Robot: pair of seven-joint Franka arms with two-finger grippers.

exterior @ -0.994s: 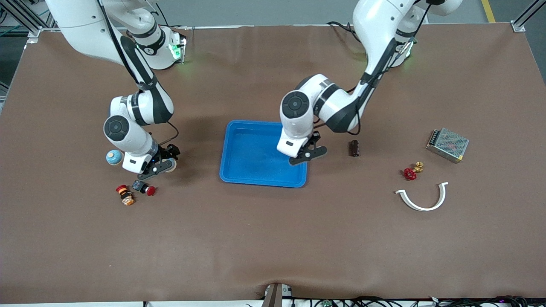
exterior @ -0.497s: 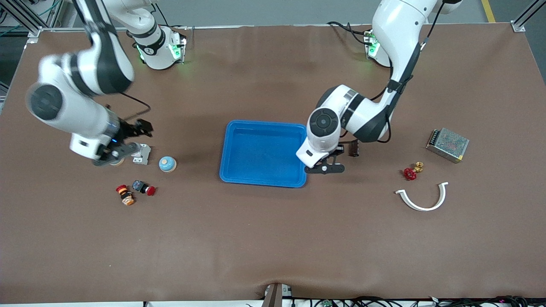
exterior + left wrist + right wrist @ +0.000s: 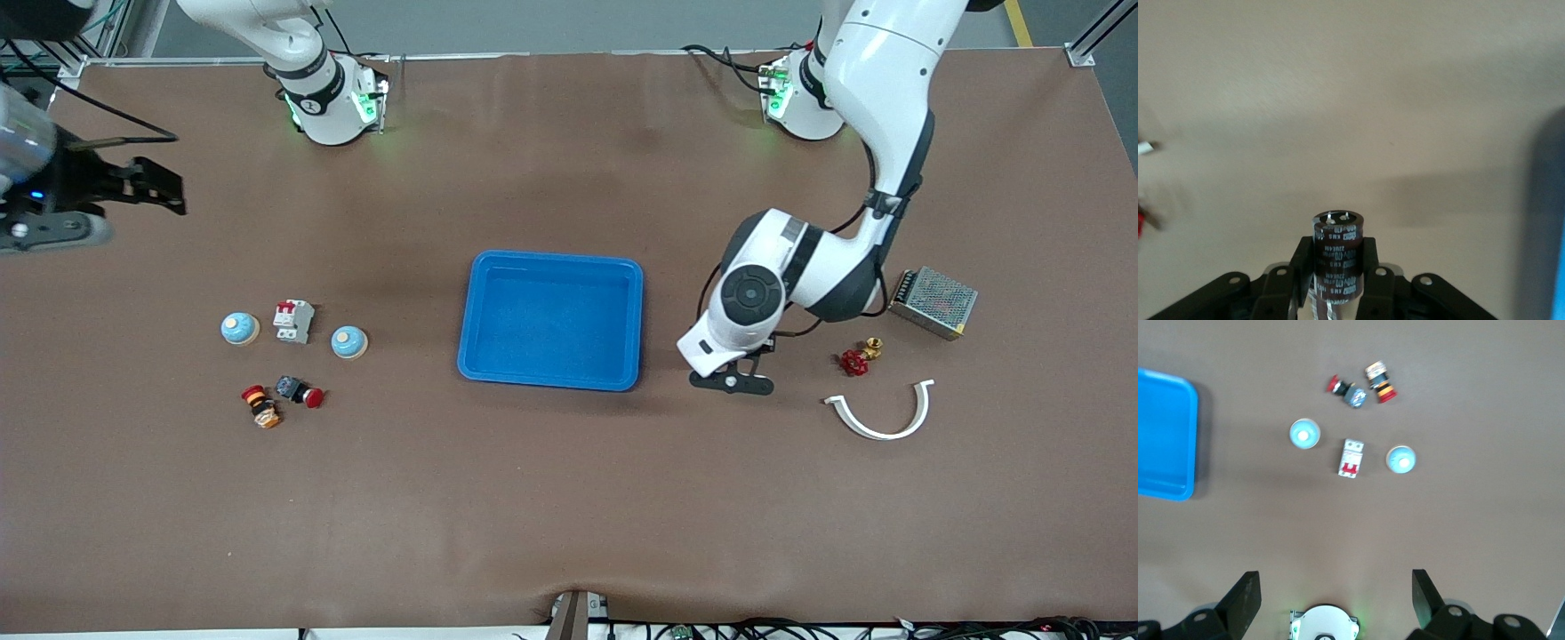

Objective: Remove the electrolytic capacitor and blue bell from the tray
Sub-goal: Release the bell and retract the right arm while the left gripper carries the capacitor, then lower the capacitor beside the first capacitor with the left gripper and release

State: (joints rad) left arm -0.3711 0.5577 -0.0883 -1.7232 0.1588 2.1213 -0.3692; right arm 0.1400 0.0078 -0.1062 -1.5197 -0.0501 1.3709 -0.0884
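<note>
Left gripper [image 3: 733,383] low beside blue plastic tray [image 3: 551,369], clamped on dark cylindrical capacitor [image 3: 1336,250]. Right gripper [image 3: 1336,600] raised high, jaws wide apart, holding nothing.

Both arms are white and round, with black bands at the joints and a dark round cap on the elbow. Thin black cables run along them. Green lights glow on the two bases, up past the blue tray [image 3: 551,320]. The left gripper [image 3: 733,383] and right gripper [image 3: 62,218] are black, with small silver screws.
</note>
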